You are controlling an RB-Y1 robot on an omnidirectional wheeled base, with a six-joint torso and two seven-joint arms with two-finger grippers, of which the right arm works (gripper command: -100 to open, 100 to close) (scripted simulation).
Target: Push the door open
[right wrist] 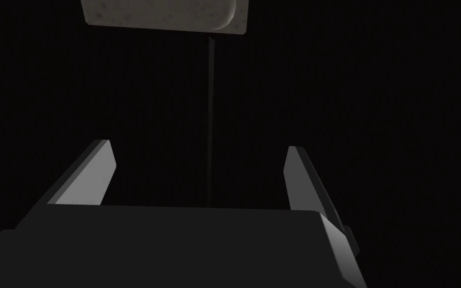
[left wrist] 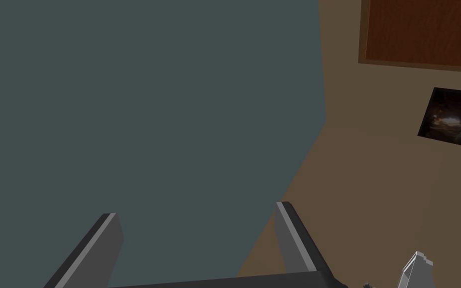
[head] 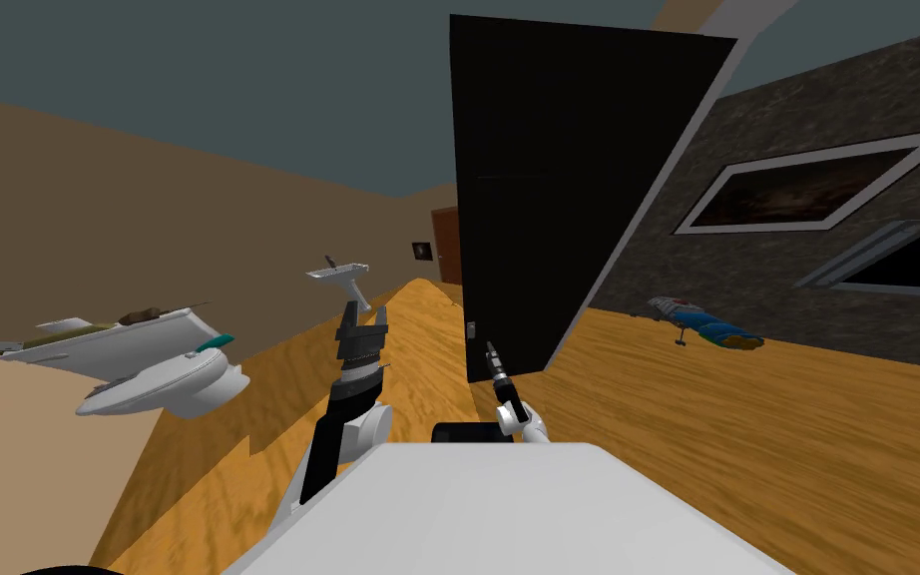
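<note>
You face the black door (head: pixel 548 200), tall at centre over the wooden floor (head: pixel 747 419). Your right gripper (head: pixel 492 351) hangs near its lower left edge, fingers spread and empty, pointing at its dark face. Farther left, your raised left gripper (head: pixel 366 317) is likewise spread. A small pale grey plate (right wrist: pixel 159 14) sits just beyond the right fingers.

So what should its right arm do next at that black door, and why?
Probably ease the right gripper straight forward against the black door. Its fingers stand open, holding nothing, and point at the dark panel near a pale grey fitting, so a short push seems the way to start it swinging.
</note>
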